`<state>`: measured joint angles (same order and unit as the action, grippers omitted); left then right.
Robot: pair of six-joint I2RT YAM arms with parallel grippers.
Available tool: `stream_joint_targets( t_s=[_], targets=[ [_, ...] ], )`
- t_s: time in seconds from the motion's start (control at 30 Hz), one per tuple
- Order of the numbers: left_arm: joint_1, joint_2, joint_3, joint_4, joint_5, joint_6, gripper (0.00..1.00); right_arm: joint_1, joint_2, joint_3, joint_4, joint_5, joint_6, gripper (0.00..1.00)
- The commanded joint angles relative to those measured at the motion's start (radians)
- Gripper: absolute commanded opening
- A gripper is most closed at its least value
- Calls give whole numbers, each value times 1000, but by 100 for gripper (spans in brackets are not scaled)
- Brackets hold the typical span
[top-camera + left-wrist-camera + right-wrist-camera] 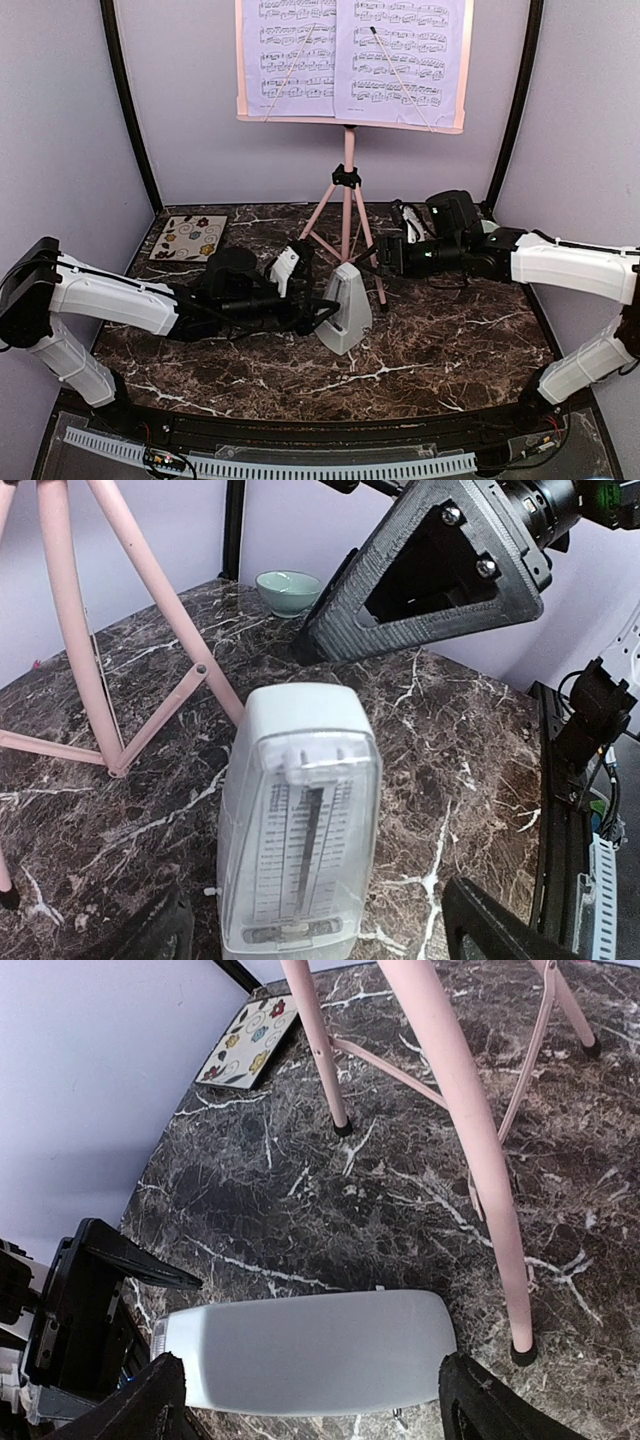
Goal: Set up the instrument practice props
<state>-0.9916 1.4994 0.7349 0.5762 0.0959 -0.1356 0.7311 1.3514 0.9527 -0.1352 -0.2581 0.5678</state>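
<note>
The pink music stand (348,215) stands on its tripod at the back centre. Two white sheet-music pages (290,55) (400,55) rest on its desk. The white pyramid metronome (345,310) stands upright in front of the tripod's legs. My left gripper (318,312) is open just left of it. In the left wrist view the metronome (300,830) sits between the spread fingers (490,920), untouched. My right gripper (375,260) is open above and behind the metronome. The right wrist view shows the metronome's back (310,1350) beyond its open fingers (160,1400).
A floral tile (188,237) lies at the back left. A pale green bowl (288,590) sits at the back right, behind the right gripper (430,570). The pink tripod legs (460,1090) spread close behind the metronome. Purple walls close in three sides.
</note>
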Motion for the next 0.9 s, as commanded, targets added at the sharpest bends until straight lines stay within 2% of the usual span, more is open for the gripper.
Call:
stream_joint_targets(
  t_s=[0.0,0.3,0.67,0.87],
  targets=[
    [-21,34,77,-40,-91,-21,86,-12,39,53,-25,-86,5,87],
    [-21,90,153,-66,-115,1,76,-12,82,73,-25,-116,-6,86],
    [-21,103,194,-52,-95,31,71,-12,80,11,-13,-121,-17,85],
    [-21,114,213,-67,-93,50,58,-12,81,-12,-27,-105,-40,84]
  ],
)
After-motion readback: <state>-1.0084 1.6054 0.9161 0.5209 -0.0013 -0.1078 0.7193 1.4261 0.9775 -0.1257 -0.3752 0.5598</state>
